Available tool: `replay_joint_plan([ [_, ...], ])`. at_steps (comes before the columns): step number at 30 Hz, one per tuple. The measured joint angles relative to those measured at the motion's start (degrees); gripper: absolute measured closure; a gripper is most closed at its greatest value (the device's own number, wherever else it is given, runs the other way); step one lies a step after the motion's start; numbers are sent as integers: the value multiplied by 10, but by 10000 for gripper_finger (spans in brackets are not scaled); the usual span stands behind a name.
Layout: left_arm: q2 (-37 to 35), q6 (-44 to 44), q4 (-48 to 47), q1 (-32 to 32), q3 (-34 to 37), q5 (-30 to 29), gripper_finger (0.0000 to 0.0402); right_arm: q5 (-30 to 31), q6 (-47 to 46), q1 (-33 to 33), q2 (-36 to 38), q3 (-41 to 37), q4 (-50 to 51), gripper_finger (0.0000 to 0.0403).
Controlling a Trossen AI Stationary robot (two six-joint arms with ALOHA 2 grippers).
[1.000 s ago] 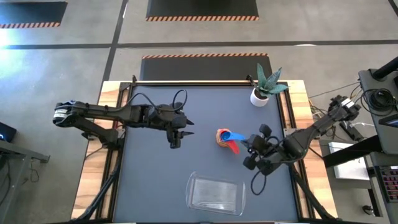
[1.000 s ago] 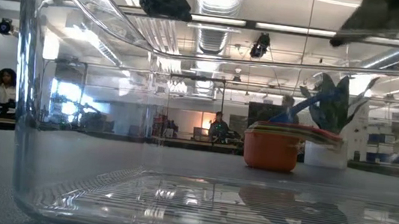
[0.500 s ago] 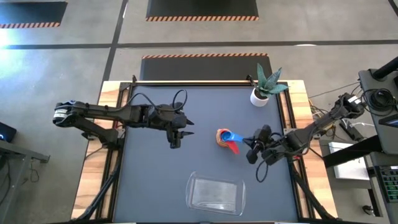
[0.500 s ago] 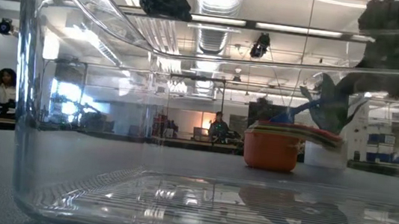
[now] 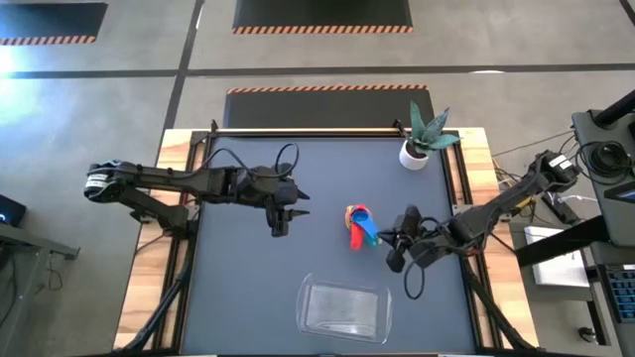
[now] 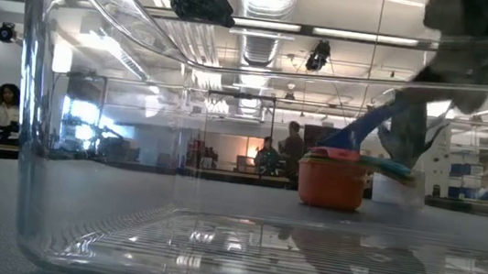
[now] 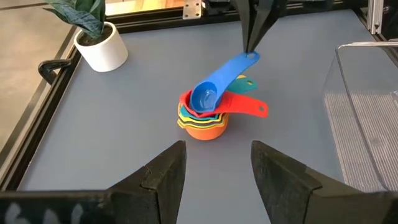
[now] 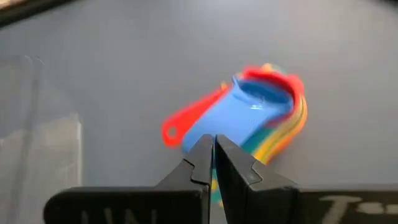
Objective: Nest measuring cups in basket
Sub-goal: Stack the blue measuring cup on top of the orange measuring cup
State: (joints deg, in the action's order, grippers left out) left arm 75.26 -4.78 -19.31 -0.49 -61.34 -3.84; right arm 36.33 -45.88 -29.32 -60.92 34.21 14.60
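Blue scoop [image 7: 214, 84], seemingly glossy plastic.

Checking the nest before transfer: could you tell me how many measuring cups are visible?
5 distinguishable: blue cup tilted on top, then red, teal, yellow, orange nested mid-table. Others may be hidden within.

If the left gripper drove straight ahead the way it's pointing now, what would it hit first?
Most likely the stack of measuring cups: in its wrist view the left gripper, open, points straight at them across bare mat. The right gripper, shut on the blue cup's handle, comes just beyond. Depth is uncertain.
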Motion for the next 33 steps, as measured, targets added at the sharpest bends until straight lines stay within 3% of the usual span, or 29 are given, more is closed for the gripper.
replay_joint_plan([
  [8, 27, -5, 29, 0, 1, 43, 238, 56, 58, 0, -1, 77, 55, 394],
  [13, 74, -20, 70, 0, 1, 94, 238, 24, 82, 1, -1, 102, 91, 379],
  [16, 97, -22, 95, 0, 1, 100, 238, -16, 88, 2, -2, 107, 94, 345],
  [21, 134, -21, 129, 1, 1, 109, 238, -9, 8, 21, -15, 109, 95, 263],
  [25, 146, 0, 134, 1, 1, 109, 238, -26, -5, 62, -37, 113, 99, 199],
  [33, 153, 49, 186, 1, 2, 109, 238, -196, -7, 184, -113, 220, 224, 105],
])
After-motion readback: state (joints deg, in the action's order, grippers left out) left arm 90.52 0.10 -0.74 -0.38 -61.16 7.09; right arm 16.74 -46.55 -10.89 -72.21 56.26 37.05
